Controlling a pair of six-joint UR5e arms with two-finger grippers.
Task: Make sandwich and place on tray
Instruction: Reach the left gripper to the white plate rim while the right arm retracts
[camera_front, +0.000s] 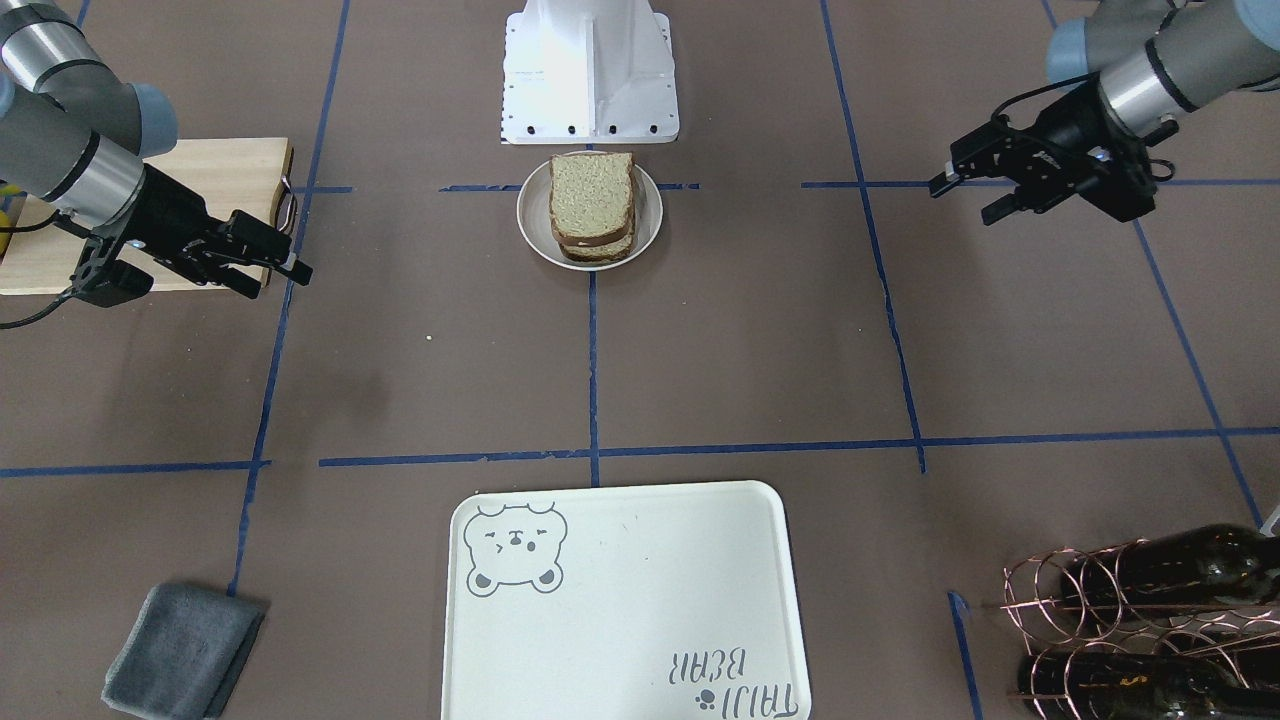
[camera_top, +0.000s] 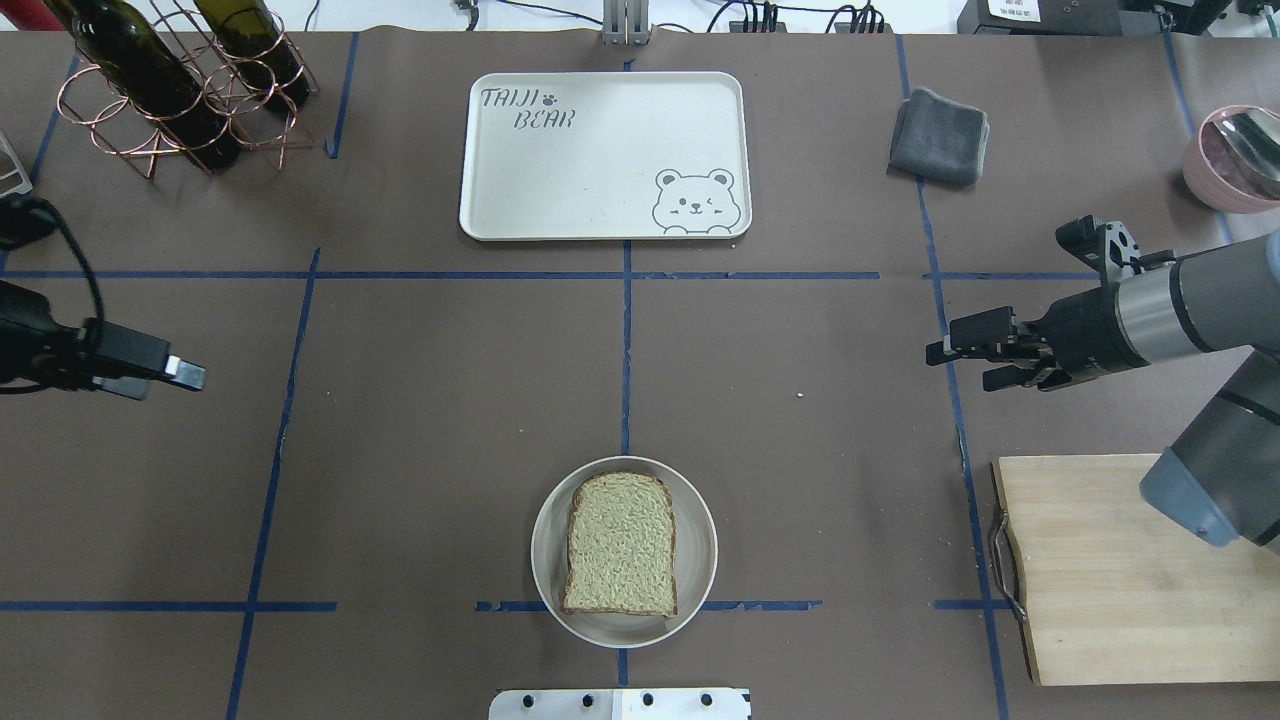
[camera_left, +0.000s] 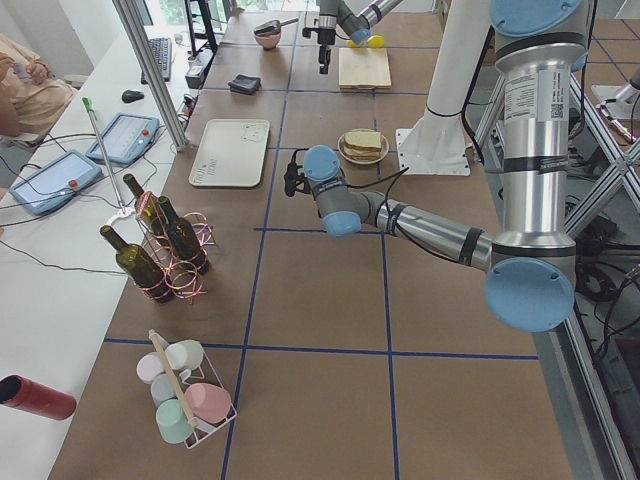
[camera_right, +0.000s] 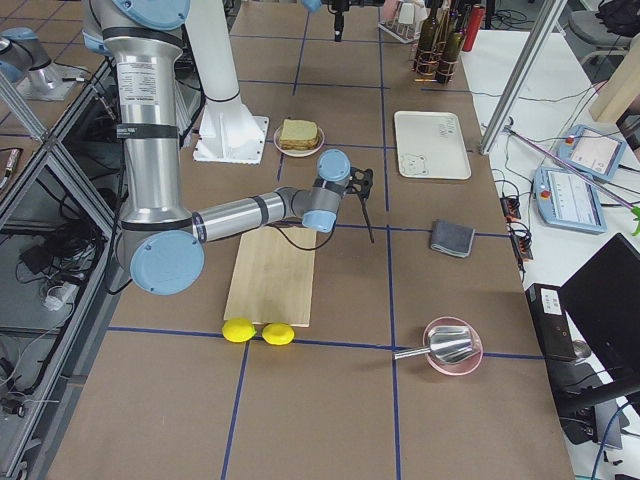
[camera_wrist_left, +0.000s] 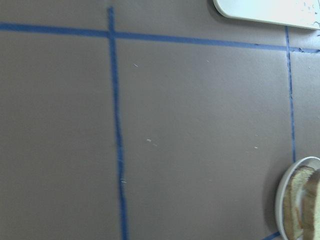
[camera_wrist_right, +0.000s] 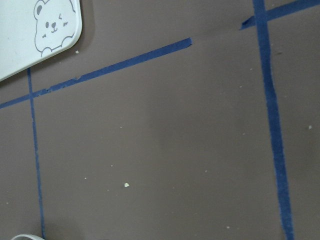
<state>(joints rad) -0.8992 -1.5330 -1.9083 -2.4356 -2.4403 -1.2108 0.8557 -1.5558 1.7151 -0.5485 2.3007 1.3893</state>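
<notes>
The sandwich (camera_top: 620, 545) is sitting stacked on the small white plate (camera_top: 548, 560) near the robot's base, well apart from the far Taiji Bear tray (camera_top: 600, 190). The left gripper (camera_front: 965, 198) and right gripper (camera_top: 962, 365) are hovering out to either side, fingers parted and empty. A one-edge pinch is likely risking the slices sliding apart or the plate skidding.

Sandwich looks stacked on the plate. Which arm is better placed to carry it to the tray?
Right, narrowly. The right gripper and left gripper both hover open, but the right sits somewhat nearer the sandwich.
</notes>
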